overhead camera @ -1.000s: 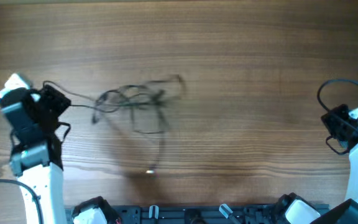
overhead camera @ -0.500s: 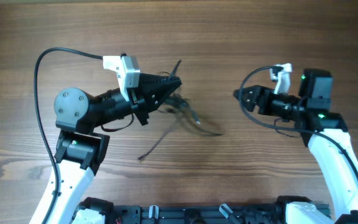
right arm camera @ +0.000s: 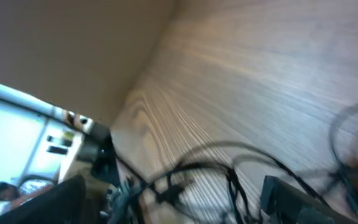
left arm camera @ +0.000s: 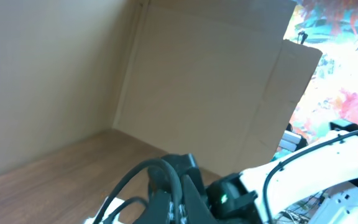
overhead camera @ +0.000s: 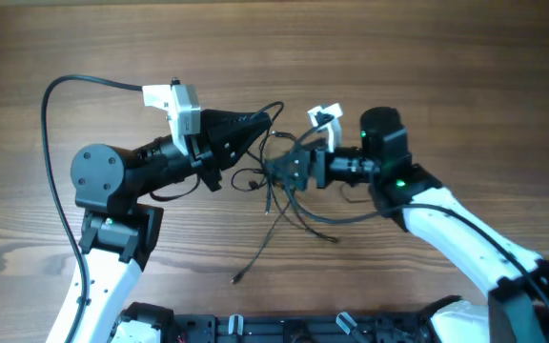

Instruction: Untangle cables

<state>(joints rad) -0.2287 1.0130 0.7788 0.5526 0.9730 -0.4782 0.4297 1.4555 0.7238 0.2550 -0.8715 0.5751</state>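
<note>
The cables (overhead camera: 267, 205) are a thin black tangle at the middle of the table. One tail runs down toward the front edge and a loose end trails to the right. My left gripper (overhead camera: 267, 120) points right just above the tangle, shut, with a strand arcing out of its tip. In the left wrist view its fingers (left arm camera: 180, 208) are pressed together. My right gripper (overhead camera: 279, 173) reaches in from the right and stands open at the tangle. In the right wrist view blurred cables (right arm camera: 229, 180) lie between its spread fingers (right arm camera: 291, 199).
The thick black cord (overhead camera: 60, 105) of the left arm loops out over the table's left part. The right arm (left arm camera: 303, 168) fills the lower right of the left wrist view. A dark rail (overhead camera: 294, 329) runs along the front edge.
Both arms have swung in from the table's sides to the middle. The tangle has shifted right and hangs from the left gripper. The right gripper has opened at the tangle.
</note>
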